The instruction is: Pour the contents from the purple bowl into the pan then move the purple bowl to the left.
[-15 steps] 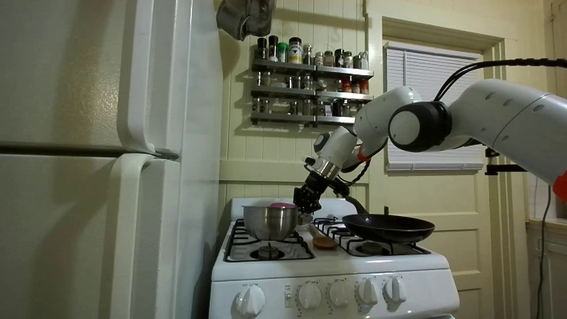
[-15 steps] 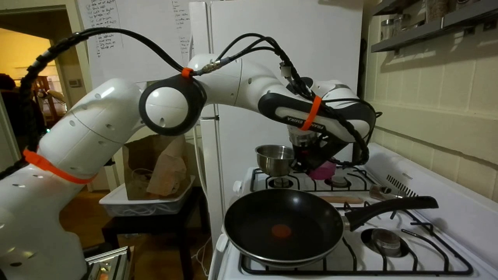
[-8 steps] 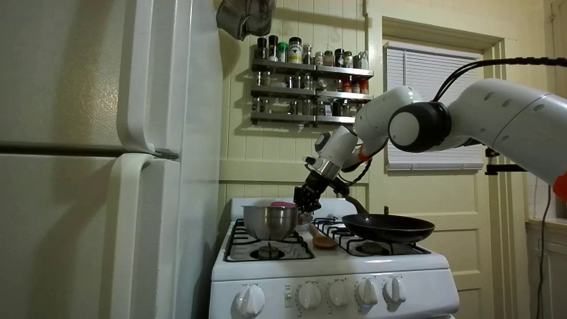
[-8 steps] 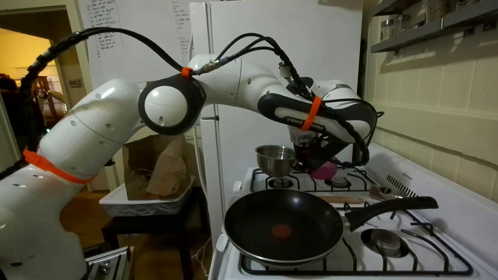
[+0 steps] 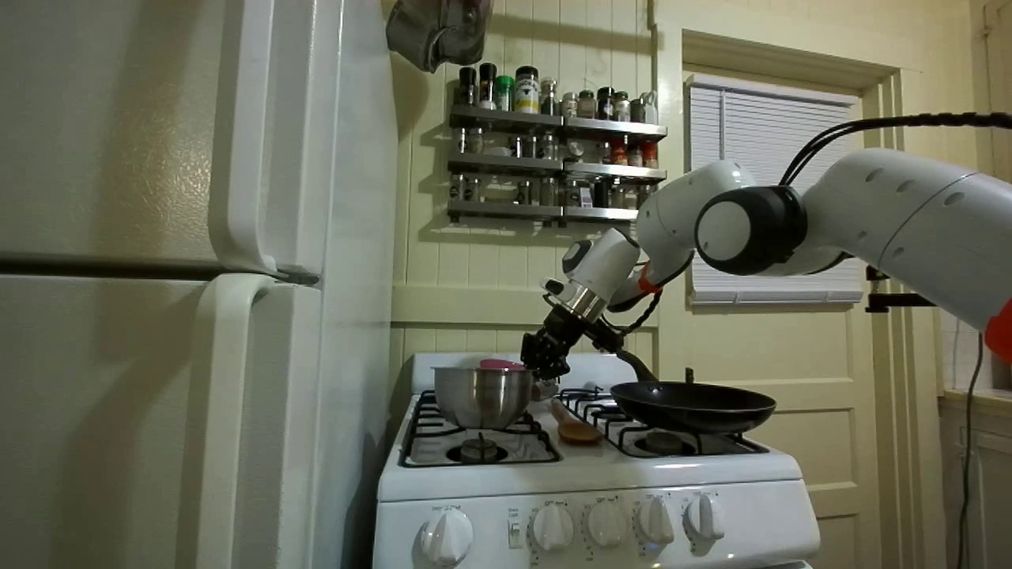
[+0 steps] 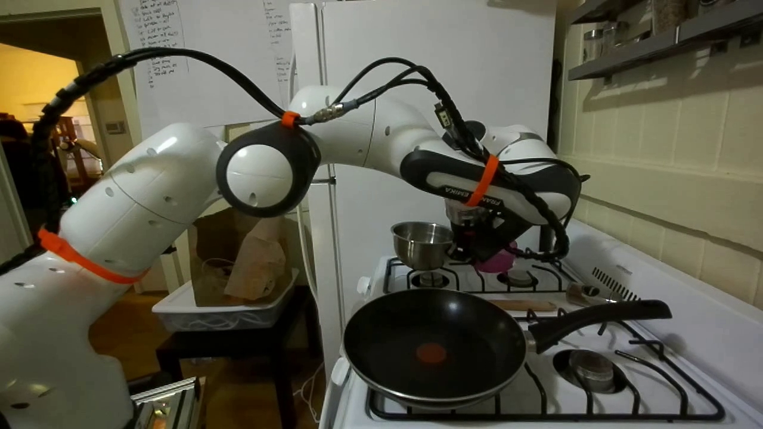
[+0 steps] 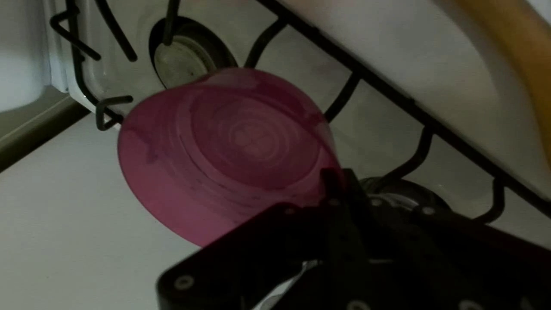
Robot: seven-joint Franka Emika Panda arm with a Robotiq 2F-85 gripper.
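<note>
The purple bowl (image 7: 254,137) is pink-magenta plastic and fills the middle of the wrist view. Its inside shows ring marks and no visible contents. My gripper (image 7: 340,176) is shut on its rim, one finger on each side of the wall. The bowl hangs above the rear burner area, behind the steel pot. Its top edge (image 5: 501,364) and its side (image 6: 496,262) show in the exterior views, partly hidden by the pot and the gripper. The pan (image 6: 387,351) is black, wide and empty, on the stove's other side; it shows only in the exterior views.
A steel pot (image 6: 421,245) stands on a front burner close to the gripper. A wooden spoon (image 5: 579,431) lies between the burner grates. The pan's handle (image 6: 602,319) points to the back wall. A white refrigerator (image 6: 441,71) stands beside the stove. Spice shelves (image 5: 545,166) hang above.
The arm's elbow and forearm have dropped slightly. The gripper and bowl have shifted a little toward the refrigerator. The grip on the bowl looks unchanged; pan, pot and spoon have not moved.
</note>
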